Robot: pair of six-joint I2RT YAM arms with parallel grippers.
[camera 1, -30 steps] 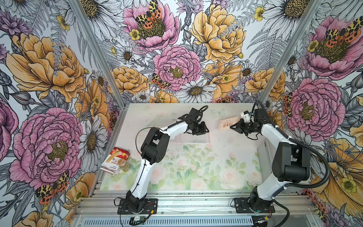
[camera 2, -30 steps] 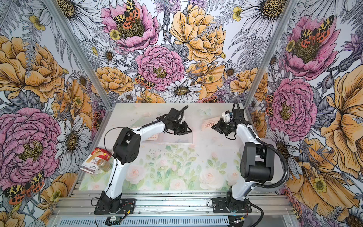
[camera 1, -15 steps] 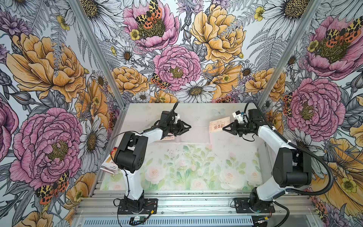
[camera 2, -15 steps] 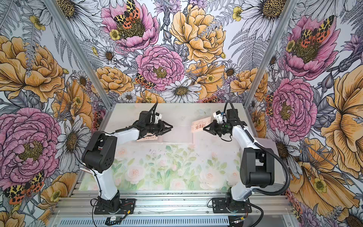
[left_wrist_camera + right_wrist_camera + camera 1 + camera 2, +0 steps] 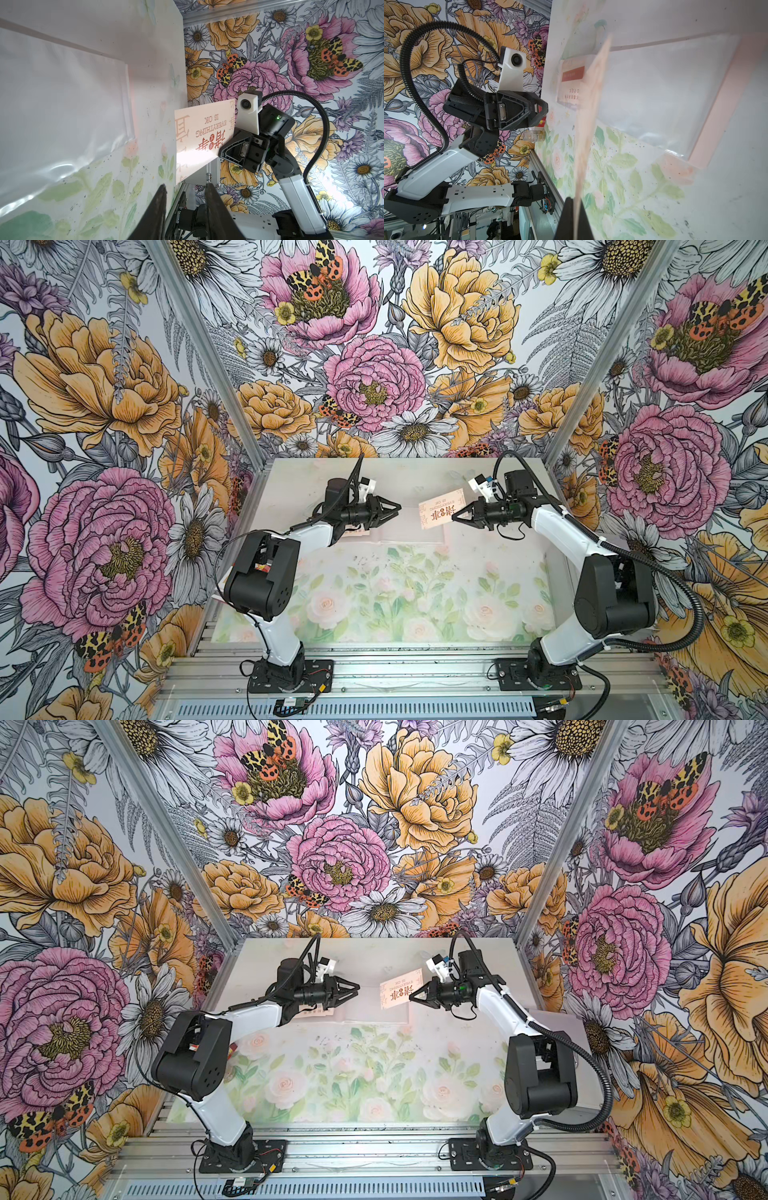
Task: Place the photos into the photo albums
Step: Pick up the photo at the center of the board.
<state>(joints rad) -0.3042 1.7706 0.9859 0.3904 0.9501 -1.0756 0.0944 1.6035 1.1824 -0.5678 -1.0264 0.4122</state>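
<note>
The cream photo (image 5: 440, 509), pinched at its edge by the right gripper (image 5: 455, 516), has been carried left over the open photo album (image 5: 409, 535) toward the left gripper (image 5: 397, 510), whose jaws are partly spread and empty. A handover is judged likely. A second photo (image 5: 571, 81), largely hidden in both top views, is shown by the right wrist view at the album's left end.

"EVERYTHING IS OK" on cream card (image 5: 204, 133), red Chinese characters alongside
</note>
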